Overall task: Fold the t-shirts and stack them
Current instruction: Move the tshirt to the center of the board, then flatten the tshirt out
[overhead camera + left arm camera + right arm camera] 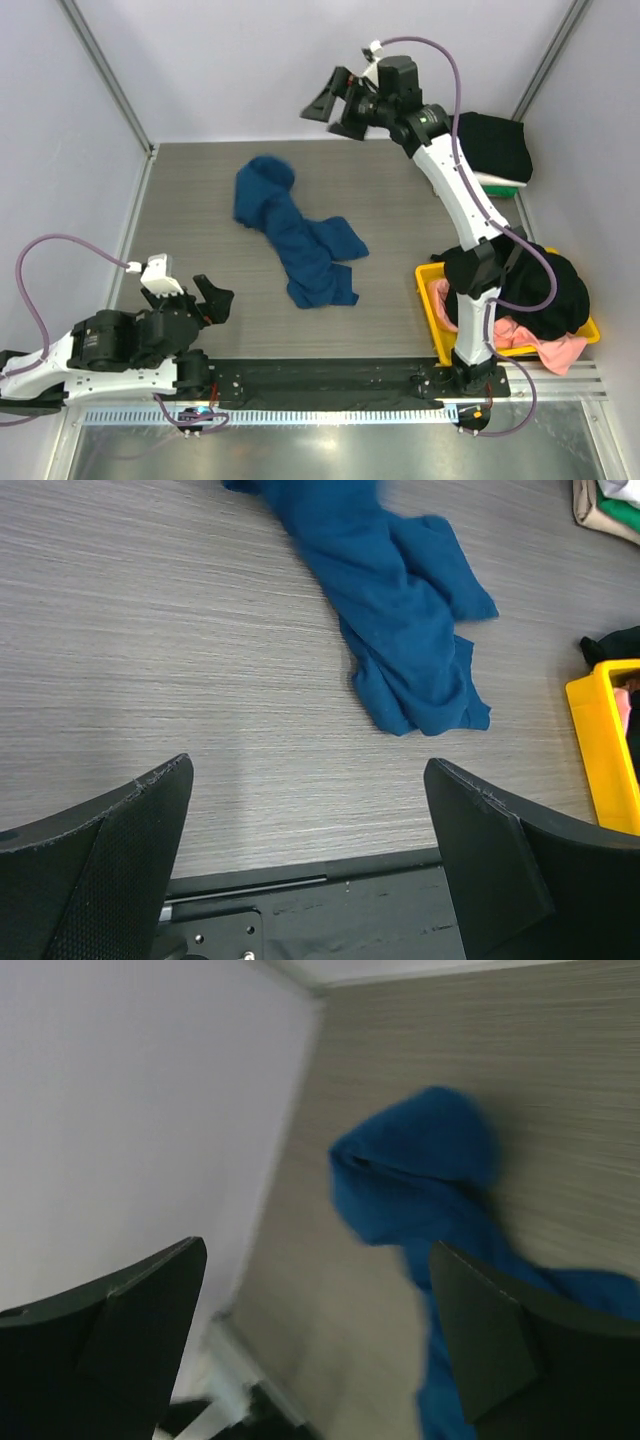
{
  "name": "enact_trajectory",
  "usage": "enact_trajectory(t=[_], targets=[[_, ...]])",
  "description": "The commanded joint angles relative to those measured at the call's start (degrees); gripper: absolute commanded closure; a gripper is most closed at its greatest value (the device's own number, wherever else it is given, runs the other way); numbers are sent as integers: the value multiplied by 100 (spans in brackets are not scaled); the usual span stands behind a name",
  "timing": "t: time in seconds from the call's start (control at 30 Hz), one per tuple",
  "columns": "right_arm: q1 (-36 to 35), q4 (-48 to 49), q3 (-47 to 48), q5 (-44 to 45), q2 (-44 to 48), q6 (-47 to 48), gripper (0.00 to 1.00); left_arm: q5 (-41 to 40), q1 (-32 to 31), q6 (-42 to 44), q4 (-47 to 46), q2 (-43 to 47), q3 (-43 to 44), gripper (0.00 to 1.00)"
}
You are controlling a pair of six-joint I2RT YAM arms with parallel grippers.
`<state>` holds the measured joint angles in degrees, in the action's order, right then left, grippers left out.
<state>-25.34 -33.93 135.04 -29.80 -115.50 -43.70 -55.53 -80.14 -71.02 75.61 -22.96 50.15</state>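
From the top camera, the blue t-shirt lies crumpled and unfolded in the middle of the worktop. It has a bunched lump at its far end and a twisted tail running near and right (no print can be made out on it). The right arm hides part of the yellow bin at the near right. A black garment slumped over the bin covers most of its contents, and pink cloth spills out at the near side. In the far right corner sits a dark folded pile, with a white and green edge peeking from beneath. The left claw hangs at the near left, well apart from the shirt. The right claw is held high toward the far wall.

In the left wrist view, the left claw is spread wide with nothing between its fingers. The blue t-shirt lies beyond them, its far end cut off by the top edge. The yellow bin is cut off at the right.

The right wrist view is blurred. The right claw is also spread and holds nothing, above the bunched far end of the blue t-shirt, whose folds are hard to read.
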Motion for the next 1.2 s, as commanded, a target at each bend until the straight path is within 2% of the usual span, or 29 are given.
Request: enact_trajectory(t=[0.0, 0.03, 0.1, 0.13, 0.17, 0.23, 0.3, 0.33, 0.37, 0.43, 0.47, 0.5, 0.53, 0.57, 0.6, 0.63, 0.73, 0.93, 1.17], targets=[[328, -2089, -345, 4016, 853, 1916, 0, -362, -28, -447, 261, 99, 197, 3], [328, -2239, -982, 5453, 932, 2031, 0, -362, -28, -404, 243, 47, 179, 3], [328, -2215, -1793, 6159, 1457, 2059, 0, -380, -28, -264, 129, -155, 162, 3], [328, -1814, -2720, 6318, 1765, 2015, 0, -441, -19, -245, 129, -565, 205, 3], [328, -1540, -3216, 6277, 2064, 1971, 0, -494, -11, -245, 181, -795, 249, 2], [337, -847, -4479, 5919, 3039, 1770, 0, -747, -19, -280, 287, -1384, 468, 0], [328, -554, -5169, 5627, 3854, 1594, 0, -906, 24, -351, 419, -2175, 705, 0], [328, -327, -5807, 5086, 4051, 1428, 0, -890, 164, -185, 315, -2378, 915, 0], [320, -185, -6127, 4741, 4236, 1322, 1, -759, 322, 451, -174, -2676, 987, 0], [258, 235, -7012, 3872, 4483, 1119, 7, -172, 909, 1534, -1026, -2845, 962, 0], [206, 386, -7288, 3241, 4493, 936, 9, 866, 1739, 1965, -1875, -2889, 901, 0], [118, 535, -7534, 3105, 4493, 864, 9, 1286, 2165, 2544, -2179, -3029, 830, 0], [-13, 833, -7963, 3060, 4449, 785, 9, 1734, 2552, 2732, -2417, -3117, 734, 0], [-23, 992, -8150, 2633, 4431, 680, 10, 2391, 3295, 2934, -2733, -3248, 733, 0], [-32, 1168, -8317, 2516, 4396, 601, 11, 2719, 3651, 3215, -2841, -3598, 759, 0], [-32, 1552, -8597, 2375, 4309, 539, 11, 2984, 4290, 3374, -3024, -3775, 881, 0], [-32, 2082, -8793, 2093, 4072, 433, 14, 3969, 5328, 3734, -3263, -4564, 1293, 0], [-23, 2706, -8495, 2180, 2956, 459, 14, 4735, 6613, 4035, -3615, -5955, 2340, 0], [117, 3182, -8020, 2005, 1760, 477, 15, 5209, 7705, 4019, -3571, -8168, 3948, 2]])
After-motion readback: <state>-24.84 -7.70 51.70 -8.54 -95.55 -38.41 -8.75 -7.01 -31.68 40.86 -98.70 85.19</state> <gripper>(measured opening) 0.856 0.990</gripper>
